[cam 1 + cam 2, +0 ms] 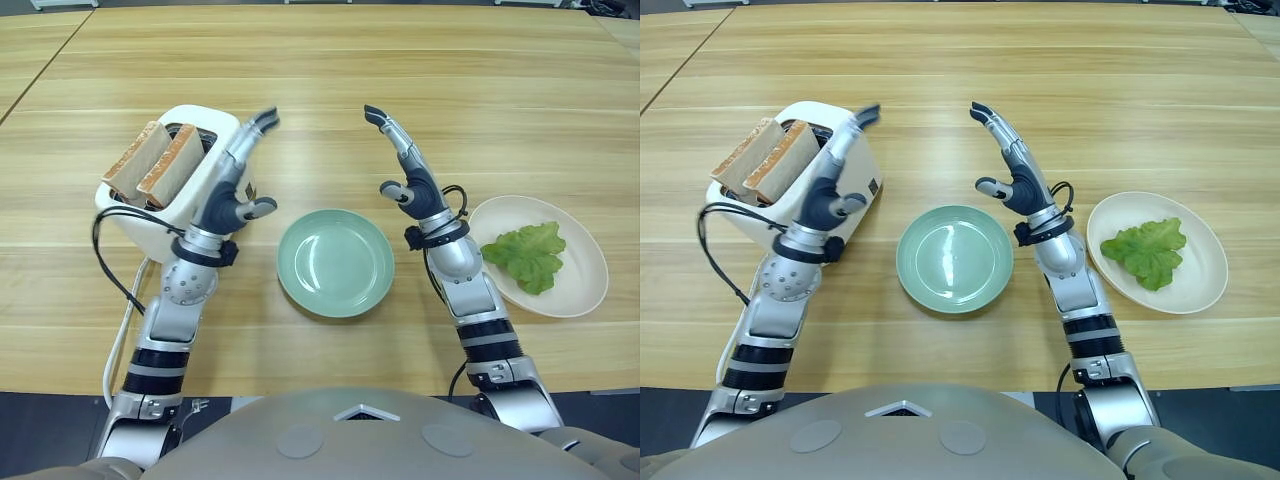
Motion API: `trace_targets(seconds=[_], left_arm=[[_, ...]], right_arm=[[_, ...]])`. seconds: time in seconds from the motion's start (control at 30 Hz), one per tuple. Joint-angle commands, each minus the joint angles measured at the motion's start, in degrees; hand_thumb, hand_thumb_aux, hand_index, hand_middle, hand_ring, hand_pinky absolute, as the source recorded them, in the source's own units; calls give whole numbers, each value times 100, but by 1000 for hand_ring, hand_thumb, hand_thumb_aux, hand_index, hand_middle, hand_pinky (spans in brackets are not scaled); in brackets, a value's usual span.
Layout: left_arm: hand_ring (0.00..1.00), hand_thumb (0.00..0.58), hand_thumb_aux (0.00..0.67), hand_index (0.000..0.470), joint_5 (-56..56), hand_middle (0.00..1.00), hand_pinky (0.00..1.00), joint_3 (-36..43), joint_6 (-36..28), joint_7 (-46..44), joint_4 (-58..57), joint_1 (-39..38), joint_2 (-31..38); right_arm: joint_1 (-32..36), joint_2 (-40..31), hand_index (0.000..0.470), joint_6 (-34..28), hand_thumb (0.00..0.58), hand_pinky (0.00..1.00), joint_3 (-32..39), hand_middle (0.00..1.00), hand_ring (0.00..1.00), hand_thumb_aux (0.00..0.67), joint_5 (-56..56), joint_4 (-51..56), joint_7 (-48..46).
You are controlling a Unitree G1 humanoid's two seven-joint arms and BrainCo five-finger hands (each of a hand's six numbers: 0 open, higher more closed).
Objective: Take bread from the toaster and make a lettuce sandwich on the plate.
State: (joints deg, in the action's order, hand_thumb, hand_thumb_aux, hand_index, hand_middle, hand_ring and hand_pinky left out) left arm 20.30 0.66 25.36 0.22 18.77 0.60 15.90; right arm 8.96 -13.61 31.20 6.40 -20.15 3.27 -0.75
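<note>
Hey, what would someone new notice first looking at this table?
Two bread slices stand up out of the white toaster at the left, with the left hand open beside it. The right hand is raised open between the green plate in the middle and the cream plate holding lettuce at the right.

Cream toaster (165,205), green plate (335,262), beige dish (580,290), green lettuce (525,255).
</note>
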Motion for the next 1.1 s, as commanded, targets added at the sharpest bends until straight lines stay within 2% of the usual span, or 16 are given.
trace_targets(seconds=[0.03,0.13,0.2,0.33,0.53,0.57,0.6,0.63,0.67,0.7,0.73,0.77,0.8,1.1], left_arm=[[0,0,0,0,105,0,0,-895,-1386,-471,895,494,506],[0,0,0,0,249,0,0,-1595,-2314,-852,831,636,1101],[0,0,0,0,571,0,0,-1713,-2702,-1190,416,560,1633],[0,0,0,0,857,0,0,-1576,-3206,-1906,-425,94,2338],[0,0,0,0,985,0,0,-1726,-3591,-2013,-726,-101,2751],[0,108,66,46,1007,0,0,-1708,-3615,-1990,-771,-96,2783],[0,187,118,83,1012,0,0,-1694,-3630,-1974,-812,-89,2807],[0,346,244,171,1009,0,0,-1687,-3644,-1953,-857,-77,2818],[0,432,331,232,996,0,0,-1680,-3663,-1939,-900,-62,2819],[0,441,342,240,975,0,0,-1667,-3680,-1933,-938,-51,2817],[0,494,413,289,974,0,0,-1626,-3680,-1919,-989,-50,2827],[0,557,536,376,972,0,0,-1566,-3662,-1918,-1032,-58,2836],[0,580,670,470,971,0,0,-1510,-3639,-1912,-1060,-66,2840],[0,580,670,470,479,0,0,-1250,-3489,-2227,-903,-208,2759]], right_arm=[[113,20,0,-6,0,0,76,0,0,0,-105,113,58],[138,1,0,59,0,0,112,0,0,0,-211,151,119],[150,-9,0,107,0,0,123,0,0,0,-290,175,165],[140,-34,0,156,0,0,130,0,0,0,-378,208,244],[90,-65,0,160,0,0,128,0,0,0,-421,143,277],[87,-67,0,160,0,0,133,0,0,0,-431,138,283],[86,-69,0,160,0,0,137,0,0,0,-439,134,289],[90,-69,0,163,0,0,144,0,0,0,-450,136,295],[92,-71,0,164,0,0,151,0,0,0,-459,133,299],[95,-73,0,165,0,0,157,0,0,0,-468,130,300],[92,-78,0,170,0,0,162,0,0,0,-476,128,302],[89,-82,0,175,0,0,165,0,0,0,-485,125,303],[88,-86,0,177,0,0,172,0,0,0,-498,122,308],[82,-109,0,168,0,0,220,0,0,0,-544,82,335]])
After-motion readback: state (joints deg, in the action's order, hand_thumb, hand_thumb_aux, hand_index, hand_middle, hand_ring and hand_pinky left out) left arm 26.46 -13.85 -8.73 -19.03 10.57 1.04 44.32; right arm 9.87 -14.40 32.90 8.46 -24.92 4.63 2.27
